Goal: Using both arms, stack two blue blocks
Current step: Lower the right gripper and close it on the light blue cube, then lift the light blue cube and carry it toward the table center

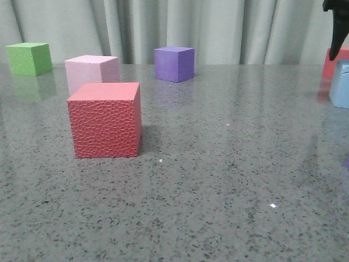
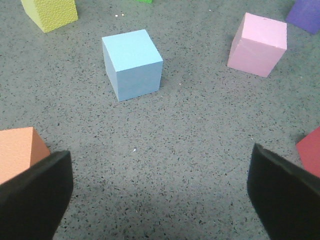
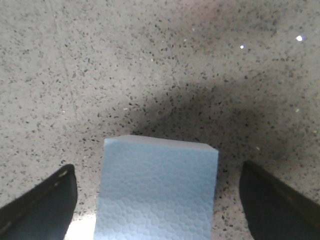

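One light blue block stands on the grey table, well ahead of my left gripper. That gripper is wide open and empty. The other blue block sits on the table just below the spread fingers of my right gripper, with a gap on each side. In the front view this block is cut off by the right edge, and one black finger of the right gripper hangs above it. The left gripper is out of the front view.
A red cube, a pink cube, a green cube and a purple cube stand on the speckled table. Another red cube is behind the right blue block. Red and orange cubes flank the left gripper.
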Available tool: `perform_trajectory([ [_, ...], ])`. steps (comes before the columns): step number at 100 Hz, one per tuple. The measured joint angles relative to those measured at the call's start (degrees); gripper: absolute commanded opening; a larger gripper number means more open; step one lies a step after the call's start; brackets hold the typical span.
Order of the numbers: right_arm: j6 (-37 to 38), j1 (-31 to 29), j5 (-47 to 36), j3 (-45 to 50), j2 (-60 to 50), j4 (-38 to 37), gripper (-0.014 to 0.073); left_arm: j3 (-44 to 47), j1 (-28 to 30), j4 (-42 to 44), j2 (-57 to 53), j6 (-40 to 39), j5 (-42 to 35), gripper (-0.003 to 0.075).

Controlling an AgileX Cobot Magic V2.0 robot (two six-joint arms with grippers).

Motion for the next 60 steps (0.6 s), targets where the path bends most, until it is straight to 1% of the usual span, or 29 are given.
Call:
perform_trajectory([
  [49, 0.14, 0.0, -0.26, 0.0, 4.36, 0.0, 0.0645, 0.0, 0.0, 0.0, 0.0, 0.0, 0.0, 0.067],
  [56, 0.14, 0.0, -0.26, 0.0, 4.59, 0.0, 0.0633, 0.0, 0.0, 0.0, 0.0, 0.0, 0.0, 0.067],
  [60, 0.14, 0.0, -0.26, 0.0, 4.62, 0.0, 0.0603, 0.0, 0.0, 0.0, 0.0, 0.0, 0.0, 0.067],
])
